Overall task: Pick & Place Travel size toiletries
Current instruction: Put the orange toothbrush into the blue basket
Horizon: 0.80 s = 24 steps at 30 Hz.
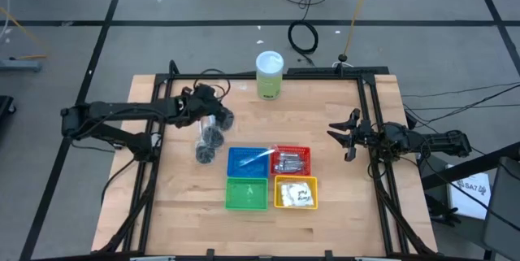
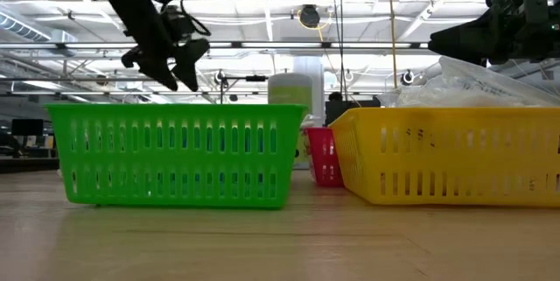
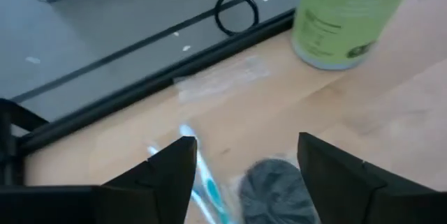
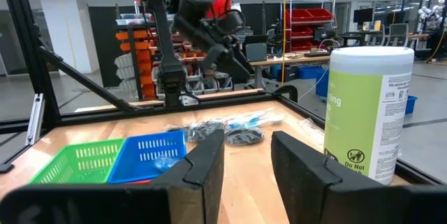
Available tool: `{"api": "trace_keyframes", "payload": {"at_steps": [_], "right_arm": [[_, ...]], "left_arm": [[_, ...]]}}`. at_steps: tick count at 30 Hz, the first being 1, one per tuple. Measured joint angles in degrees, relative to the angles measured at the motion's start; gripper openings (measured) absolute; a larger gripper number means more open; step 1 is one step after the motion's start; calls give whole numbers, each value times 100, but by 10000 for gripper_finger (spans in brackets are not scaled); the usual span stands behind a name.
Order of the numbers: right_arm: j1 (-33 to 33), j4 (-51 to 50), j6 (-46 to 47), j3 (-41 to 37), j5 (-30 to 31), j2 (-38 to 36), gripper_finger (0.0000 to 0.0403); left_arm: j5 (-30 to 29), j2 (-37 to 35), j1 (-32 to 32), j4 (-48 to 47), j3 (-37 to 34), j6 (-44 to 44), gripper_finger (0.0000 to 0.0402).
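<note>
Left wrist view: left end effector (image 3: 244, 172) with fingers spread wide and empty, poised over a dark grey puff (image 3: 274, 188) and clear-wrapped stick (image 3: 202, 178) near the bench's far-left corner — right end effector (image 1: 351, 135) half-parted, empty, waiting at the right edge.

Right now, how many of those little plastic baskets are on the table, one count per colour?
Blue basket: 1
Red basket: 1
Green basket: 1
Yellow basket: 1
Total: 4 baskets, set together in a square block on the table.
</note>
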Motion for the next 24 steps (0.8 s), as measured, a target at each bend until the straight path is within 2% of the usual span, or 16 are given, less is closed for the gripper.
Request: {"api": "trace_keyframes", "payload": {"at_steps": [5, 9, 13, 18, 24], "right_arm": [[0, 0, 0, -2, 0, 0, 110], [-1, 0, 0, 0, 0, -1, 110], [0, 0, 0, 0, 0, 0, 110], [-2, 0, 0, -1, 0, 0, 110], [0, 0, 0, -1, 0, -1, 110]], "left_arm": [[141, 13, 516, -501, 1, -475, 258], [1050, 17, 1293, -1125, 0, -891, 260], [1712, 169, 1848, -1173, 0, -952, 260], [1834, 636, 2135, -1224, 0, -891, 260], [2135, 1459, 2197, -1511, 0, -1002, 260]]}}
